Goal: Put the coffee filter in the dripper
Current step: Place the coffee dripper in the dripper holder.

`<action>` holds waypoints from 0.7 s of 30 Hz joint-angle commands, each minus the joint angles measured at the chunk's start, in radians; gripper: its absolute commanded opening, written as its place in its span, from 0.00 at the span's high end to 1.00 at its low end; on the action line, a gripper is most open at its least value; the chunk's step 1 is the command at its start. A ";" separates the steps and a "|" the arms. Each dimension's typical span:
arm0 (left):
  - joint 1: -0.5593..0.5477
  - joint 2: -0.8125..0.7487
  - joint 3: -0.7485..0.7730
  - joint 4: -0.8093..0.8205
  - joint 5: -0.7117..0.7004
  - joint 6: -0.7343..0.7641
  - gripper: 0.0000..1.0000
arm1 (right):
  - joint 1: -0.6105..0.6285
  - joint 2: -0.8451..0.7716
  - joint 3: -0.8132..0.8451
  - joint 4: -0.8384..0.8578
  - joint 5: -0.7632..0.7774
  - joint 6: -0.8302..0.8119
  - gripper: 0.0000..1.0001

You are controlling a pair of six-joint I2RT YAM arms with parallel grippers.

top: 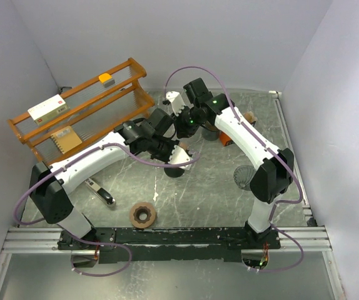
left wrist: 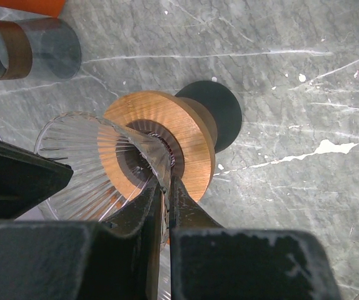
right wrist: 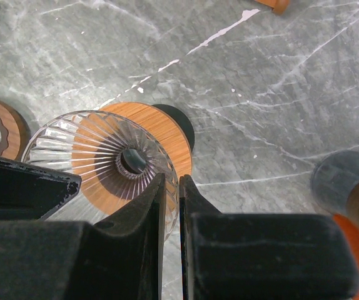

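Both arms are reaching in toward the middle of the grey marbled tabletop (top: 217, 194) and meeting at the dripper (right wrist: 98, 147). The coffee filter is a ribbed clear cone with the dripper's wooden collar (right wrist: 164, 134) around its narrow end. A dark round patch (right wrist: 181, 125) is showing just past the collar; I cannot tell whether it is a base or a shadow.

The left claw (left wrist: 167, 181) is clamping on the filter's rim, its two fingers drawn almost together with only the thin wall of the cone between them. The right claw (right wrist: 172, 182) is gripping the same rim in the same way, with the filter's edge caught in the narrow slit. In the left wrist view the cone is lying tilted, its mouth toward the camera. The right wrist camera is looking straight down into it, and the ribs are showing bare down to the centre hole.

A brown ring with a scalloped inner edge is lying flat on the tabletop near the left arm's base, well apart from the dripper.

A wooden rack (top: 79, 103) holding small boxes is standing at the far left. A glass vessel with a brown band (left wrist: 14, 40) is sitting to the far right of the dripper. A dark grey round object (top: 245, 178) is resting beside the right arm.
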 commanded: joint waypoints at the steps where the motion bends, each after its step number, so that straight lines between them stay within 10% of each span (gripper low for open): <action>1: 0.003 0.059 -0.080 -0.068 0.022 -0.017 0.89 | 0.013 0.019 -0.060 -0.047 0.036 -0.014 0.99; 21: 0.026 0.072 -0.110 -0.060 0.030 -0.022 0.87 | 0.013 0.020 -0.095 -0.038 0.050 -0.019 0.99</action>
